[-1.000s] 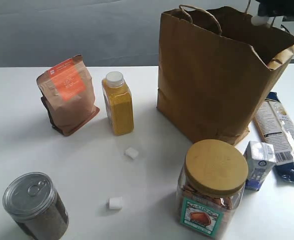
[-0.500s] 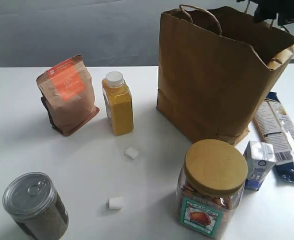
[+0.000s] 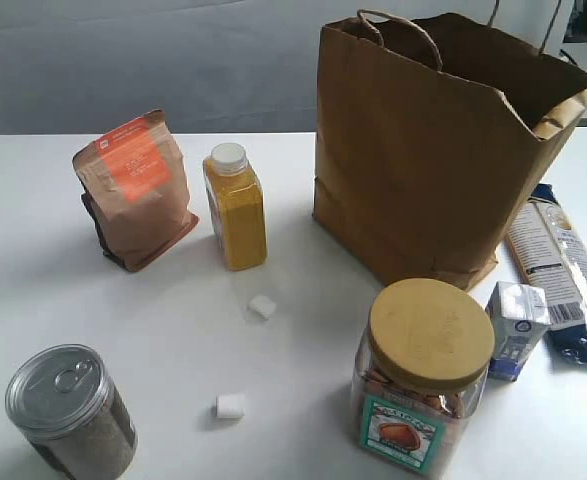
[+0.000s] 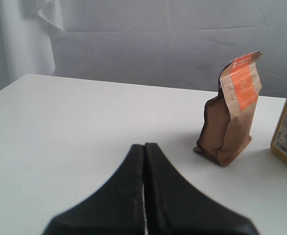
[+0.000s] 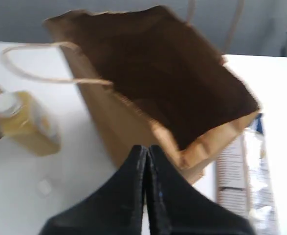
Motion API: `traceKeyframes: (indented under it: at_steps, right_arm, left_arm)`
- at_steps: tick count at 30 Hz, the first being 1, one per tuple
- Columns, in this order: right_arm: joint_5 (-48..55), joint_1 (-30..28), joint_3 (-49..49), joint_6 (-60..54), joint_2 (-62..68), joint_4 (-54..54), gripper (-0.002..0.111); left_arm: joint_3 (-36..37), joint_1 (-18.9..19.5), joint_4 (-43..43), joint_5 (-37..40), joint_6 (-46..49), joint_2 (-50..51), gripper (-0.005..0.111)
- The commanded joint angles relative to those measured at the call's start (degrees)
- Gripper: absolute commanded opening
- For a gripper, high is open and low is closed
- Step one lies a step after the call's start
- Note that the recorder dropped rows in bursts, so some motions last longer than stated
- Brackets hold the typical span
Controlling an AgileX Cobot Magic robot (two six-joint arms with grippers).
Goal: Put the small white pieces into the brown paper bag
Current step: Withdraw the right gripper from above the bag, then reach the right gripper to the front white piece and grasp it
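Observation:
The brown paper bag (image 3: 433, 140) stands open at the back right of the white table; its dark inside (image 5: 172, 78) shows in the right wrist view. Two small white pieces lie on the table: one (image 3: 262, 306) below the yellow bottle, also seen blurred (image 5: 44, 187) in the right wrist view, and one (image 3: 230, 405) nearer the front. A third piece is not visible. My right gripper (image 5: 146, 147) is shut with nothing in it, above and in front of the bag's rim. My left gripper (image 4: 144, 145) is shut and empty over bare table. Neither gripper shows in the exterior view.
A brown pouch with orange label (image 3: 135, 188) and a yellow bottle (image 3: 236, 207) stand at the back left. A metal can (image 3: 68, 410) sits front left, a wooden-lidded jar (image 3: 423, 370) front right, beside it a white-and-blue carton (image 3: 518, 327) and a blue packet (image 3: 568, 270).
The right gripper, which held a white piece above the bag's far rim a second ago, has left the exterior view. The white piece it held is no longer visible.

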Motion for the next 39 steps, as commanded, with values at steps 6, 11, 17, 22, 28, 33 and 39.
traceKeyframes:
  at_steps: [6,11,17,22,28,33,39]
  right_arm:
    - [4.73,17.06,2.44,-13.07,-1.04,18.44,0.0]
    - [5.77,25.95,2.44,-11.9,3.13,18.44,0.0]
    - [6.33,31.98,2.44,-11.5,12.29,18.44,0.0]
    - [6.33,32.44,2.44,-11.5,19.89,20.3,0.015]
    - [2.52,32.44,2.44,-11.5,27.86,23.07,0.042]
    - [-2.42,32.44,2.44,-11.5,32.21,24.41,0.043]
    - [-6.76,32.44,2.44,-11.5,37.33,25.53,0.043]
  left_arm:
    - [0.2,-0.23,-0.45,-0.27,-0.23,-0.2,0.0]
    - [0.2,-0.23,-0.45,-0.27,-0.23,-0.2,0.0]
    - [0.2,-0.23,-0.45,-0.27,-0.23,-0.2,0.0]
    - [0.2,-0.23,-0.45,-0.27,-0.23,-0.2,0.0]
    - [0.2,-0.23,-0.45,-0.27,-0.23,-0.2,0.0]
    - [0.2,-0.23,-0.45,-0.27,-0.23,-0.2,0.0]
    - [0.2,-0.23,-0.45,-0.27,-0.23,-0.2,0.0]
